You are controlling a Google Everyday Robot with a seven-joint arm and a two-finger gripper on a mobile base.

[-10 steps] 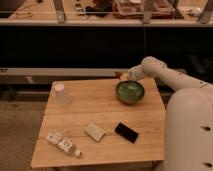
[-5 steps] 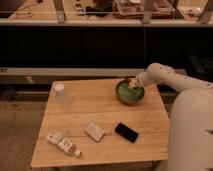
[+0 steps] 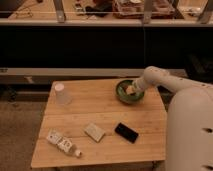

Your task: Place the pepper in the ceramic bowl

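The green ceramic bowl [image 3: 127,93] stands at the far right of the wooden table [image 3: 100,117]. My gripper [image 3: 131,90] reaches in from the right on a white arm [image 3: 165,80] and sits low over the bowl's inside. The pepper does not show; it is hidden by the gripper or the bowl's wall.
A translucent white cup [image 3: 61,93] stands at the far left of the table. A flat black phone [image 3: 127,132] and a small pale block [image 3: 94,132] lie near the front. A small packaged bottle [image 3: 63,144] lies at the front left. My white body [image 3: 190,130] fills the right side.
The gripper has moved from behind the bowl forward and down, over and into the bowl. The other things on the table have not moved.
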